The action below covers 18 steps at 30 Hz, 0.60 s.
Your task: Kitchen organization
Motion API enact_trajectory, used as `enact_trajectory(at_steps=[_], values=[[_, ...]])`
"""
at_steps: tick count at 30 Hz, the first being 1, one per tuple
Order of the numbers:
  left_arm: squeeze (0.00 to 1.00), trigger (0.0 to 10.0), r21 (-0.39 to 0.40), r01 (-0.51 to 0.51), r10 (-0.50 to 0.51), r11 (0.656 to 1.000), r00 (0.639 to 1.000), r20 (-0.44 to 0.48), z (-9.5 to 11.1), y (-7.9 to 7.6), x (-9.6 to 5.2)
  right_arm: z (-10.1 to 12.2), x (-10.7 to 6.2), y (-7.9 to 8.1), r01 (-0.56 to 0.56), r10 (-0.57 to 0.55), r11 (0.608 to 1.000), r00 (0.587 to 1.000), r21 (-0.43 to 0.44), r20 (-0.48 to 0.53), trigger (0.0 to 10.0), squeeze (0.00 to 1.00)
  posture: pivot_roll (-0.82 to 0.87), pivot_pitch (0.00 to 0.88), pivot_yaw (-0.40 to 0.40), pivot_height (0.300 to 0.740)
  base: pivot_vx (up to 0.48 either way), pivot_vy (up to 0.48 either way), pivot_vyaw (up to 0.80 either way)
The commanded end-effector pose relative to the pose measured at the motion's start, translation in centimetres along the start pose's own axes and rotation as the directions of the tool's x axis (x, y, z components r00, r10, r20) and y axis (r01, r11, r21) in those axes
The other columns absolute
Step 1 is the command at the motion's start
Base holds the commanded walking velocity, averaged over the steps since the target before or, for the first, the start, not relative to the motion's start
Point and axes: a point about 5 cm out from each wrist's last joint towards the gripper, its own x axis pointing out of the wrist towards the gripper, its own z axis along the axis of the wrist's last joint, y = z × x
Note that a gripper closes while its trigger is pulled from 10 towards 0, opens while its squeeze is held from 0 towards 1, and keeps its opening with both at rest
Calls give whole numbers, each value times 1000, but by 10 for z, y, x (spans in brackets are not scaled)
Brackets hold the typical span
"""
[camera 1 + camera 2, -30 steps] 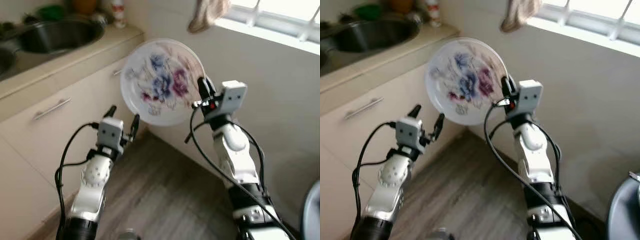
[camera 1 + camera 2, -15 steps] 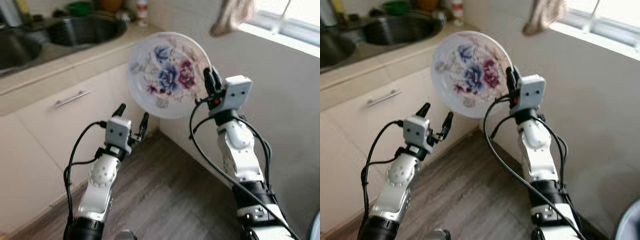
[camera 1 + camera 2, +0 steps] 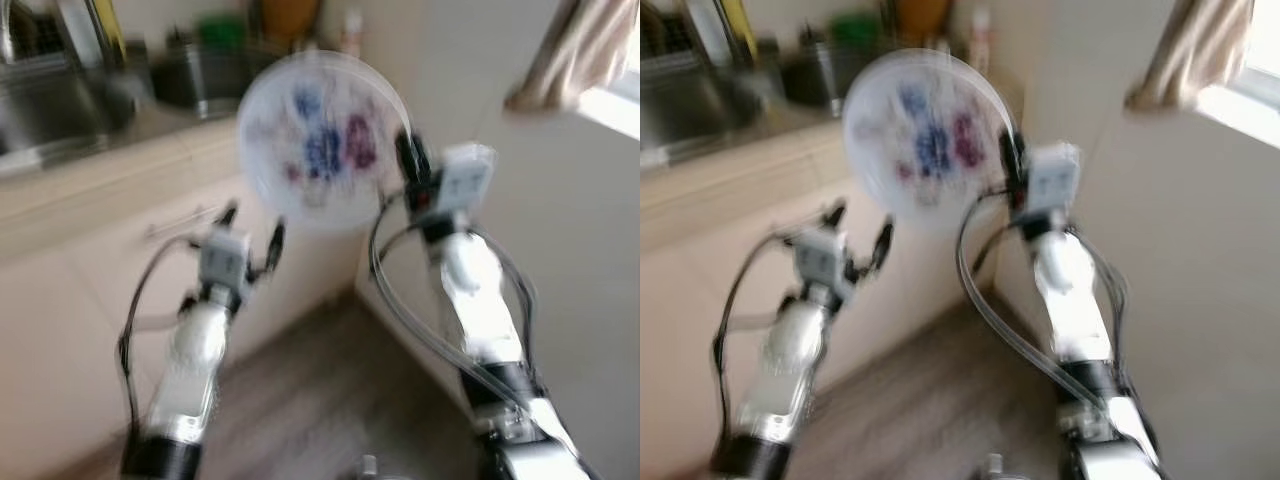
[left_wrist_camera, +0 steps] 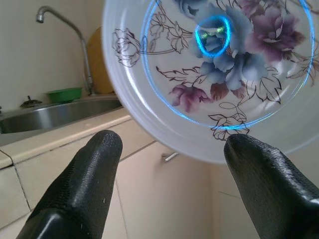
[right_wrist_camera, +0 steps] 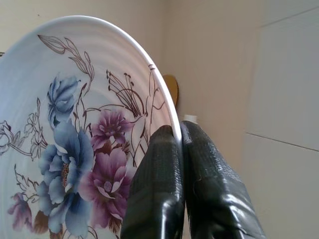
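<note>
A white plate (image 3: pixel 320 140) painted with blue and purple flowers is held upright in the air, its face toward me. My right gripper (image 3: pixel 405 160) is shut on the plate's right rim; in the right wrist view its fingers (image 5: pixel 169 189) pinch the rim of the plate (image 5: pixel 75 139). My left gripper (image 3: pixel 250 222) is open, below and left of the plate, holding nothing. The left wrist view looks up between its spread fingers (image 4: pixel 84 184) at the plate (image 4: pixel 219 74).
A beige counter (image 3: pixel 110 165) with a steel sink (image 3: pixel 50 105), tap (image 4: pixel 65 30) and cabinet fronts (image 3: pixel 100 290) runs along the left. A beige wall (image 3: pixel 560 220) stands on the right, with a cloth (image 3: pixel 570 50) hanging near the window. Below is wood floor (image 3: pixel 330 400).
The whole view has swung and blurred, so the camera is moving. Plate and both grippers keep the same arrangement; the sink and counter have slid right in the picture.
</note>
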Motion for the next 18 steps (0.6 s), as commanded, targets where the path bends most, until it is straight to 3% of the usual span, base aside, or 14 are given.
enact_trajectory(at_steps=[1, 18], values=[[0, 10000, 19, -15, 15, 1000, 1000, 14, 4, 7, 0, 14, 8, 11, -30, 29, 1000, 997, 6, 78, 0, 0, 8, 0, -60, 740, 435, 0, 800], [0, 10000, 14, -8, 8, 1000, 999, 31, 5, 5, 1, 28, 15, -2, 62, -62, 998, 986, 3, 154, 0, 0, 10, 0, -63, 740, 348, 0, 800]])
